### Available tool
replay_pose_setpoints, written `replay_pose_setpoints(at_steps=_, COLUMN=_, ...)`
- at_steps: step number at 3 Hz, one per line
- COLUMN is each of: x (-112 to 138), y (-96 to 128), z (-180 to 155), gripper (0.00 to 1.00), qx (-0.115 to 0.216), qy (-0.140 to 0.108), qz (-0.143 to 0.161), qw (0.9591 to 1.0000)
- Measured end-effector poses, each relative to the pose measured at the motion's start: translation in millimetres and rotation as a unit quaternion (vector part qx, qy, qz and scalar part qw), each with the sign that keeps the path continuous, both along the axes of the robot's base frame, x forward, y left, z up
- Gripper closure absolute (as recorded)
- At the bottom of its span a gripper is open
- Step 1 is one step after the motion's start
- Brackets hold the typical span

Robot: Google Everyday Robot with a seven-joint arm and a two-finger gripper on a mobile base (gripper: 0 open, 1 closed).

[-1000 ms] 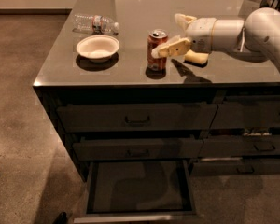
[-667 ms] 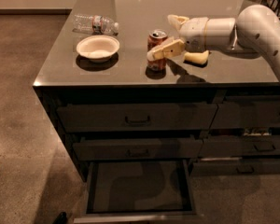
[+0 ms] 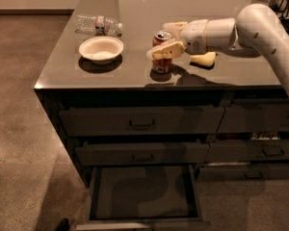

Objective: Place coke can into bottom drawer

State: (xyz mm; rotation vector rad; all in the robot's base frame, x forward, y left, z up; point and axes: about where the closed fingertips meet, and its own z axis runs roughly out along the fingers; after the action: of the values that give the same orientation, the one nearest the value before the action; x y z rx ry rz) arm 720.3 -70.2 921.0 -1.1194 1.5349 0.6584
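The coke can [image 3: 161, 64] stands upright on the dark counter [image 3: 135, 8], near its front edge. My gripper [image 3: 160, 40] reaches in from the right and is open, with one finger [image 3: 164, 50] crossing the front of the can and the other behind it. The can rests on the counter. The bottom drawer [image 3: 142, 192] is pulled out below, with a bare dark floor and a lighter front edge.
A white bowl [image 3: 101, 49] sits left of the can, and a clear water bottle [image 3: 98, 24] lies behind the bowl. A yellow object [image 3: 203, 59] lies under my arm. The two upper drawers [image 3: 142, 121] are closed. More drawers [image 3: 260, 150] stand to the right.
My gripper has slid left, so its fingers reach further around the can. The can has stayed in place.
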Motion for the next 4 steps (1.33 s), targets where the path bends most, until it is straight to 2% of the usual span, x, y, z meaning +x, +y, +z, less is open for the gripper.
replay_pose_setpoints(at_steps=1, x=-2.3, y=2.1, z=5.9, gripper=0.42, qx=-0.009, qy=0.005, qz=0.013, qw=0.9999)
replay_pose_setpoints(at_steps=2, x=-17.9, y=-4.4, z=18.8, gripper=0.65, qx=-0.028, qy=0.012, qz=0.044, qw=0.9986)
replay_pose_setpoints(at_steps=3, x=-50.1, y=-23.7, z=12.5, gripper=0.89, qx=-0.046, qy=0.034, qz=0.082, qw=0.9950)
replay_pose_setpoints(at_steps=4, x=-90.8, y=-49.0, z=14.1, gripper=1.00, qx=-0.039, qy=0.026, qz=0.101, qw=0.9938)
